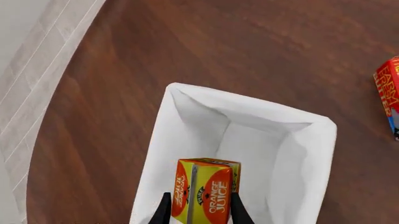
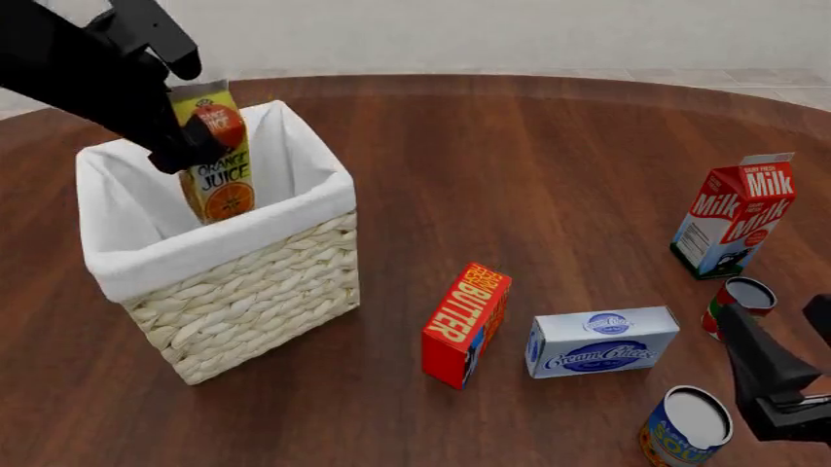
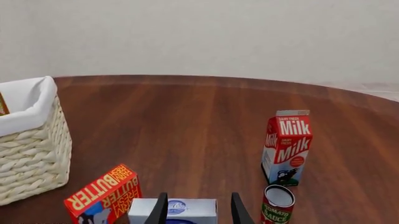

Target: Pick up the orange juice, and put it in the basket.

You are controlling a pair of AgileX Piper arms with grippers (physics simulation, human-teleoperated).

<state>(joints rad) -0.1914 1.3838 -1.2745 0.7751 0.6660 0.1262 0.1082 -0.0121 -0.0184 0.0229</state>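
The orange juice [image 2: 218, 161] is a small orange and yellow-green carton, and my left gripper [image 2: 193, 136] is shut on its upper part. It hangs slightly tilted over the open basket [image 2: 240, 287], its lower end seen against the white lining. In the left wrist view the orange juice [image 1: 204, 190] sits between my black fingers [image 1: 163, 212], with the basket's cloth rim [image 1: 249, 106] and white inside beneath it. My right gripper [image 2: 779, 384] stands open and empty near the table's front right; the right wrist view shows the right gripper [image 3: 199, 212] above a cream cheese box.
On the brown table right of the basket stand a red butter box [image 2: 465, 326], a cream cheese box [image 2: 600, 341], a red-and-white milk carton [image 2: 734, 214], a tomato sauce can [image 2: 742, 302] and a blue can [image 2: 686, 423].
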